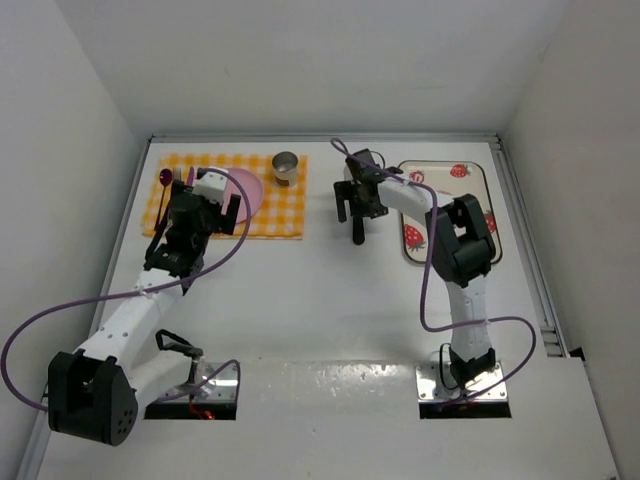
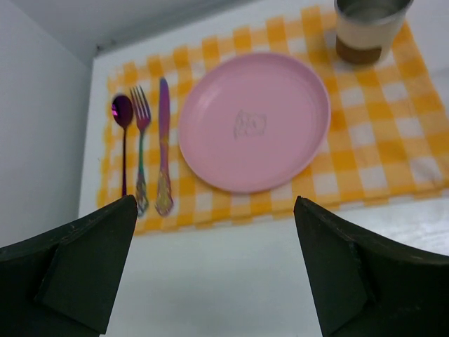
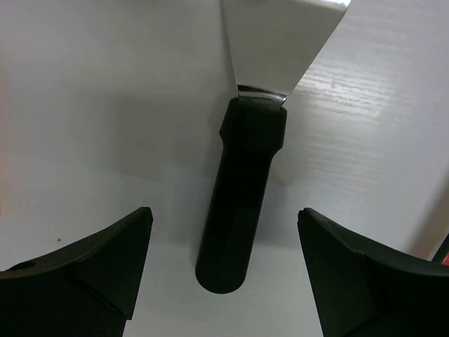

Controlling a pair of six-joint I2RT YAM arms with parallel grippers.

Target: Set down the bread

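While the left hand (image 1: pixel 205 205) hangs over the near edge of the pink plate (image 2: pixel 252 123), its two fingers (image 2: pixel 91 260) are spread wide with nothing between them. The plate lies bare on a yellow checked cloth (image 2: pixel 393 140) on the white counter (image 1: pixel 320 290). Just left of the plate, in the wrist view, a knife (image 2: pixel 163 140), a fork (image 2: pixel 142 154) and a purple spoon (image 2: pixel 123 140) lie side by side on the cloth. A metal cup (image 2: pixel 368 28) stands beyond the plate's far right edge, also on the cloth.

Well to the right of the plate, off the cloth, the right hand (image 1: pixel 355 200) is low over the counter. It is spread too, its fingers (image 3: pixel 91 274) either side of the black handle of a spatula (image 3: pixel 238 203) and not touching it. The spatula lies flat, with its steel blade pointing away from the hand. Farther right of the plate still, a tray (image 1: pixel 470 215) with strawberry prints sits partly behind that arm.

I cannot make out the bread in any view, so I cannot tell where it is.
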